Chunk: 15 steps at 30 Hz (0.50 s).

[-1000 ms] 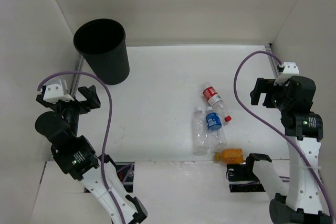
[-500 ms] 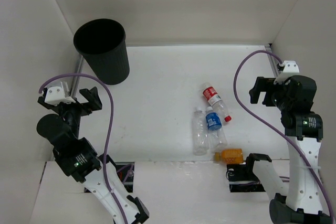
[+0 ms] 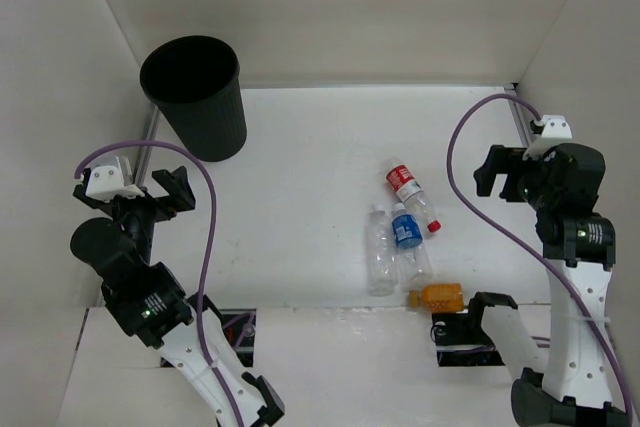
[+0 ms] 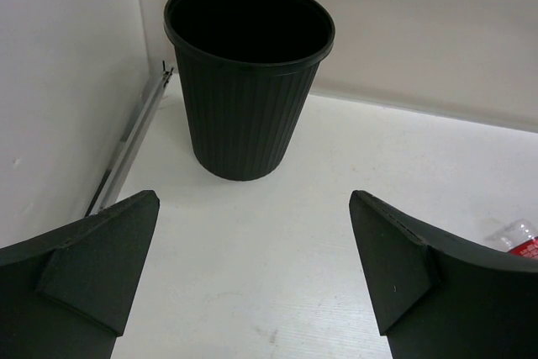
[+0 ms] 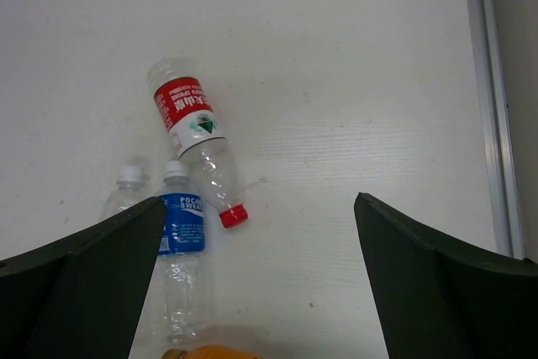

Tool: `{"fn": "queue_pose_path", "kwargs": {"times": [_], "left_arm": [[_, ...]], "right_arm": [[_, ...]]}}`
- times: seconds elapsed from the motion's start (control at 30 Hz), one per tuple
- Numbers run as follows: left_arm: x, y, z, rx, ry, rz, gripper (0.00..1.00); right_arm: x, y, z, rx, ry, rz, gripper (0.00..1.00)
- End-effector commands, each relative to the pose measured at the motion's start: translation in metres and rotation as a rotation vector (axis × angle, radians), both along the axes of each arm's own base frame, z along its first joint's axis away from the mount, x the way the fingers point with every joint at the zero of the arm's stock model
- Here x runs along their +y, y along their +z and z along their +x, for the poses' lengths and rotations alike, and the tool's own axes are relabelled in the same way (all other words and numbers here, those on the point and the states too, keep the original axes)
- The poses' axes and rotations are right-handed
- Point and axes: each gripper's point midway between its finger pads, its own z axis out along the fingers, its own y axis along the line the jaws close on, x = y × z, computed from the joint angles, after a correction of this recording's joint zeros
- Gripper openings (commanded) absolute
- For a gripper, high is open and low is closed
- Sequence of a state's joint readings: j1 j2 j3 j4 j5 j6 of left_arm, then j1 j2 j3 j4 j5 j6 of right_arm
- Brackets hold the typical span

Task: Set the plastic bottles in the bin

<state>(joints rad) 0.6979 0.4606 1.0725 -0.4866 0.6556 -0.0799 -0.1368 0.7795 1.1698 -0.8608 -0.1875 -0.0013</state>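
Observation:
The black bin (image 3: 196, 95) stands upright at the far left; it also shows in the left wrist view (image 4: 248, 73). Several bottles lie on the white table right of centre: a red-labelled one (image 3: 410, 193) (image 5: 193, 136), a blue-labelled one (image 3: 409, 243) (image 5: 181, 245), a plain clear one (image 3: 380, 250) (image 5: 124, 191), and a stubby orange one (image 3: 436, 296) (image 5: 210, 352). My left gripper (image 3: 168, 187) (image 4: 252, 250) is open and empty, near the bin. My right gripper (image 3: 492, 172) (image 5: 259, 250) is open and empty, held above the table right of the bottles.
White walls enclose the table on three sides. A metal rail (image 4: 126, 149) runs along the left wall beside the bin, and another rail (image 5: 492, 107) runs along the right wall. Purple cables loop over both arms.
My left gripper has shifted slightly right and nearer over the last second. The right arm has just begun to move slightly; the bottles and bin have not moved.

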Motion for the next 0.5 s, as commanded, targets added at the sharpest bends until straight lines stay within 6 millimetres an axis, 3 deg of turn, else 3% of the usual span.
{"fn": "queue_pose_path", "kwargs": {"times": [0.0,0.1,0.27,0.47], "left_arm": [[-0.003,0.004,0.001,-0.022,-0.022,0.008,1.0],[-0.004,0.008,0.001,-0.03,-0.028,0.007,1.0],[-0.006,0.015,-0.001,-0.046,-0.027,0.02,1.0],[-0.007,0.017,-0.006,-0.063,-0.007,0.033,1.0]], "right_arm": [[0.004,0.008,0.005,-0.039,0.02,0.008,1.0],[0.015,-0.005,0.004,-0.005,0.089,-0.024,1.0],[0.029,-0.057,0.016,0.148,0.218,-0.209,1.0],[0.06,-0.08,0.048,0.197,0.355,-0.222,1.0]]}}
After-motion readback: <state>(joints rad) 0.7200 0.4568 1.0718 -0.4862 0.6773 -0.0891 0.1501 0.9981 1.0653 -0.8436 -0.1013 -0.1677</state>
